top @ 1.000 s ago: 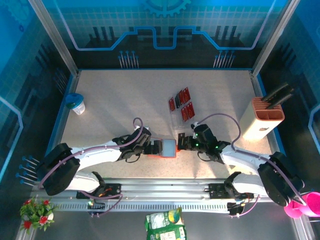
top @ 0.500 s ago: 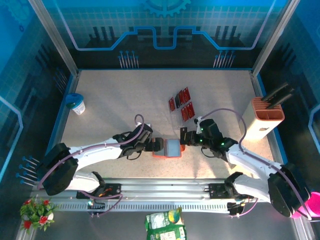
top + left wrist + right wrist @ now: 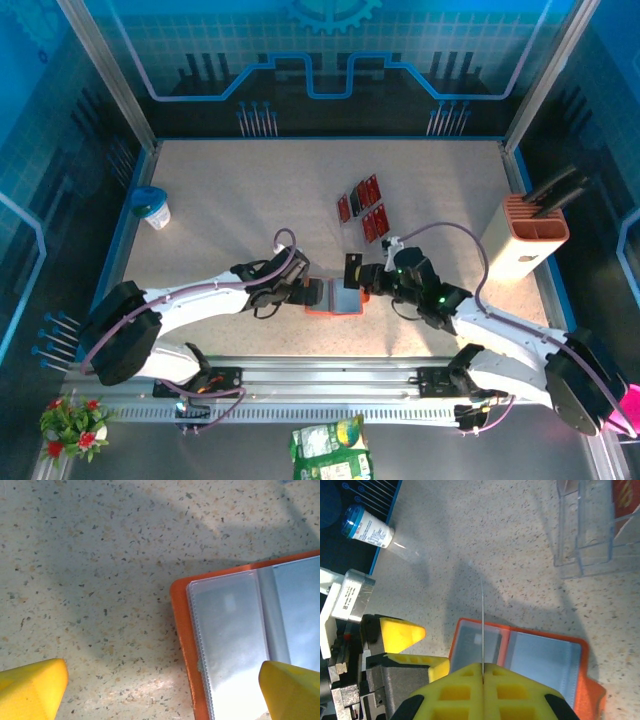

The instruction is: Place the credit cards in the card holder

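Note:
The orange card holder (image 3: 335, 298) lies open near the table's front, its grey-blue clear sleeves facing up (image 3: 540, 657). My right gripper (image 3: 362, 278) is shut on a thin credit card (image 3: 482, 625), seen edge-on and held upright just above the holder's right half. My left gripper (image 3: 312, 293) is open at the holder's left edge (image 3: 182, 645). One of its yellow fingertips (image 3: 292, 690) is over the clear sleeve, the other (image 3: 30, 687) over bare table. Several red and black credit cards (image 3: 362, 208) lie further back in a clear tray.
The clear plastic tray (image 3: 582, 540) stands just behind the holder. A salmon-and-white box with black tools (image 3: 525, 235) stands at the right edge. A blue-capped white bottle (image 3: 152, 208) lies at the far left, by the table's blue rim.
My right gripper has lifted the card from beside the holder's right edge to above it. The left gripper has stayed almost still at the holder's left side.

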